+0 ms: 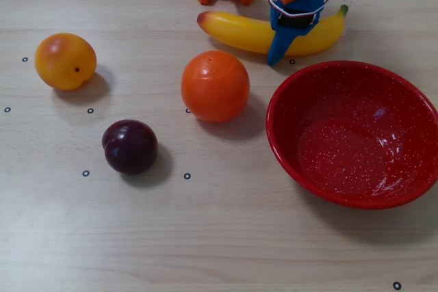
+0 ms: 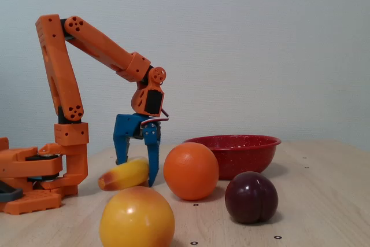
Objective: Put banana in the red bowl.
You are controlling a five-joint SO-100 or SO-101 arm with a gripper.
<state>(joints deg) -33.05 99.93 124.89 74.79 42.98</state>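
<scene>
Currently your gripper (image 2: 136, 172) stands with its blue fingers (image 1: 276, 51) straddling the banana (image 1: 239, 30), closed in on it at mid-length, and in the fixed view the fruit appears raised just off the table (image 1: 205, 237), though contact underneath is hard to confirm. You will find the banana at the far edge of the overhead view, behind the red bowl (image 1: 356, 131) and clear of its rim, with the orange ball (image 1: 215, 86) near it, the plum (image 1: 130, 146) and the yellow-orange fruit (image 1: 65, 61) well apart.
</scene>
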